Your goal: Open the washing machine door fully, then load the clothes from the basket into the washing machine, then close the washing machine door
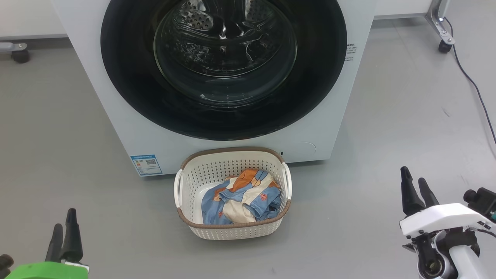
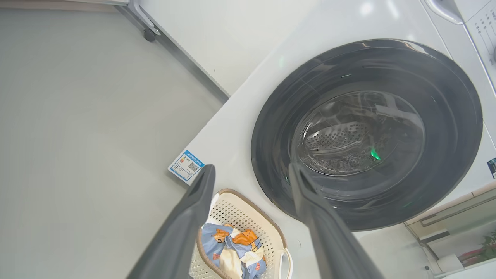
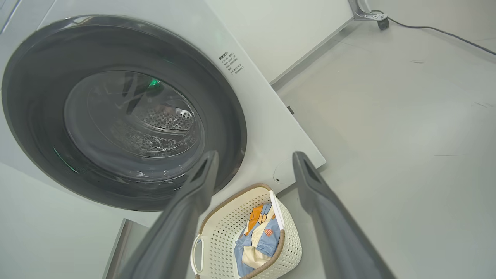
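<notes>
The white washing machine stands ahead, and its door, round with a glossy black rim and a glass bowl centre, lies flat against the front, closed. The cream basket sits on the floor right before it, holding the blue, orange and cream clothes. My left gripper is open at the lower left, well left of the basket. At the lower right my right gripper is open too, far right of the basket. Each wrist view shows the door, the basket and the clothes beyond open fingers.
Grey floor surrounds the machine. A blue sticker marks the machine's lower left corner. A black cable runs along the floor at the right, past a wheeled frame leg. Another castor stands at the far left.
</notes>
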Controlling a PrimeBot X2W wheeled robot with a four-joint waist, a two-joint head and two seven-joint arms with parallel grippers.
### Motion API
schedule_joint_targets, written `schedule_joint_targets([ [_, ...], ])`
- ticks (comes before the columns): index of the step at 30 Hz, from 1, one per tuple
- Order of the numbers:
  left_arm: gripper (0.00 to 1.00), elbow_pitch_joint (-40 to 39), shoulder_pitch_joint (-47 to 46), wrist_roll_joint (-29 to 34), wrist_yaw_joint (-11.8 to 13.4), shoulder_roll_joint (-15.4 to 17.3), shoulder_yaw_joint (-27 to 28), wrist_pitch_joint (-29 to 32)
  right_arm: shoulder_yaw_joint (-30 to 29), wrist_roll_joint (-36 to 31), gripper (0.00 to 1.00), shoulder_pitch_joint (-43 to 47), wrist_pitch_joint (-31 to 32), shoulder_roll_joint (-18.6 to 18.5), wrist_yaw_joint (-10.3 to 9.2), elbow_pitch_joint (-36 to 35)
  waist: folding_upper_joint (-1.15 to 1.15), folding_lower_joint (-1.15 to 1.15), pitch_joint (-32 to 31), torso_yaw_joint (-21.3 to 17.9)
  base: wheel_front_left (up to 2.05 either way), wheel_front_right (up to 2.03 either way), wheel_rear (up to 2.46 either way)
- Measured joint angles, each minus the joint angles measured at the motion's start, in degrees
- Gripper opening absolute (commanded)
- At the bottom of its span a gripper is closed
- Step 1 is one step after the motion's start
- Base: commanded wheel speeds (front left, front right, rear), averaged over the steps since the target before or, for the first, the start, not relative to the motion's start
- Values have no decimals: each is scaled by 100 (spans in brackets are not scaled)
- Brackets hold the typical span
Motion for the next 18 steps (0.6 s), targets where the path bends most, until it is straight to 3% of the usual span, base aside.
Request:
schedule_joint_targets([
  [18, 100, -201, 1, 1537, -1, 104, -164, -313, 382, -1544, 100, -61, -323, -125, -290, -20, 0, 0, 5, 55, 0, 0, 0],
])
